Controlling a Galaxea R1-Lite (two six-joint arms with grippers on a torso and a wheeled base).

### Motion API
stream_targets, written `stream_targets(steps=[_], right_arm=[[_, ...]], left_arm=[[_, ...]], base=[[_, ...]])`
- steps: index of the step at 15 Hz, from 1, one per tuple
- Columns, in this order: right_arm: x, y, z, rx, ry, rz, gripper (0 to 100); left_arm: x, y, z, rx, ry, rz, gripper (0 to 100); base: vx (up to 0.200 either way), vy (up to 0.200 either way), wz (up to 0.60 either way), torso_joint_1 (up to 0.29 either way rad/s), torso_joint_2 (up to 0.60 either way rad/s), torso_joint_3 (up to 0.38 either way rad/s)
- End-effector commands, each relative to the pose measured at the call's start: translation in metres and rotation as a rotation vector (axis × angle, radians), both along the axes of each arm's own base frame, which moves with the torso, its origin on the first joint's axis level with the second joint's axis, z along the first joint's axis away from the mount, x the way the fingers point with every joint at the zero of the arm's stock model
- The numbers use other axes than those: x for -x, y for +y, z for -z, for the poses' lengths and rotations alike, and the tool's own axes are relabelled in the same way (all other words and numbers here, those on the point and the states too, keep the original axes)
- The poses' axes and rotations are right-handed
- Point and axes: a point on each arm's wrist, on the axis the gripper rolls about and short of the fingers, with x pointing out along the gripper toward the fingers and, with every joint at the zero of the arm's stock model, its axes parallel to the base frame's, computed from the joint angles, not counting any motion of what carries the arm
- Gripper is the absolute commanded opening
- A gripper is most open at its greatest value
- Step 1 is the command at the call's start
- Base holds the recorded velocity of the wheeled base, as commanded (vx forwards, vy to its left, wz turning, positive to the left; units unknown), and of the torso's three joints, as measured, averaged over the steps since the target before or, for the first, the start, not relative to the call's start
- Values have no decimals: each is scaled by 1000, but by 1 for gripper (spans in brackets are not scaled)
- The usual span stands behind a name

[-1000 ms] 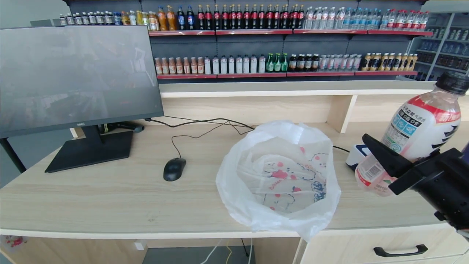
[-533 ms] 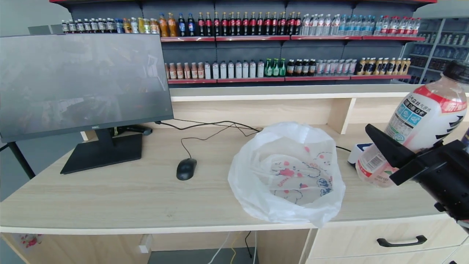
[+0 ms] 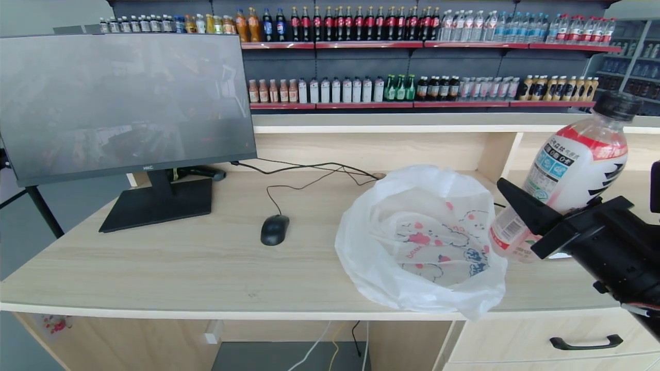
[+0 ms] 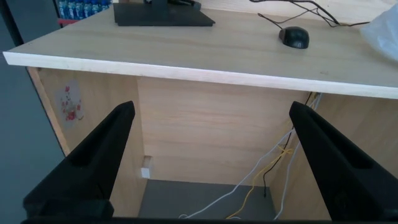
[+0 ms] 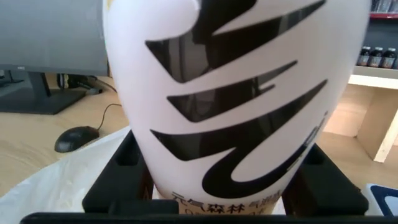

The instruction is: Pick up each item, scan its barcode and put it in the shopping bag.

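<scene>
- The bottle (image 3: 572, 170) is off the worktop (image 3: 180, 257), held in the air at the right side, just right of the shopping bag (image 3: 356, 247).
- It is tilted, with its black cap up and to the right. Its bottom end is low and close to the bag's right rim.
- Its label is white, red and black, and a barcode patch near the bottom end faces left.
- The right hand (image 3: 526, 216) is clenched on the lower half of the bottle. In the right wrist view, black fingers (image 5: 118, 174) press on either side of the bottle's body.
- The bag is thin white plastic printed with red and blue figures. It sits open-mouthed on the worktop, right of the middle and close to the near edge.
- The left hand (image 4: 208, 109) is released, its two fingers spread wide. It sits low in front of the worktop's near edge, facing the wooden panel under it.
- A black mouse (image 3: 274, 229) lies on the worktop left of the bag, well apart from it.
- A dark monitor (image 3: 124, 103) stands at the far left on a flat black base.
- Thin black cables (image 3: 309, 172) run across the far part of the worktop, between the monitor and the bag.
- Shelves (image 3: 412, 67) with rows of drink bottles line the far wall.
</scene>
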Motion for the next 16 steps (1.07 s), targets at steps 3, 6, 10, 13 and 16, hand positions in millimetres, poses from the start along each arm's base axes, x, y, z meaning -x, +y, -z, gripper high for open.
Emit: stream_targets(steps=[3, 6, 10, 13, 16], right_arm=[[-29, 22, -16, -20, -68, -61, 0], [-52, 42, -11, -13, -57, -101, 0], [-76, 81, 11, -7, 4, -189, 0], [-84, 85, 25, 5, 48, -194, 0], [-93, 90, 36, 24, 71, -225, 0]], left_arm=[[0, 0, 0, 0, -1, -1, 100], [0, 0, 0, 2, -1, -1, 100], [0, 0, 0, 3, -1, -2, 100], [0, 0, 0, 3, -1, -1, 100], [0, 0, 0, 3, -1, -1, 100]], base=[[0, 0, 0, 0, 0, 0], [0, 0, 0, 0, 0, 0], [0, 0, 0, 0, 0, 0], [0, 0, 0, 0, 0, 0], [0, 0, 0, 0, 0, 0]])
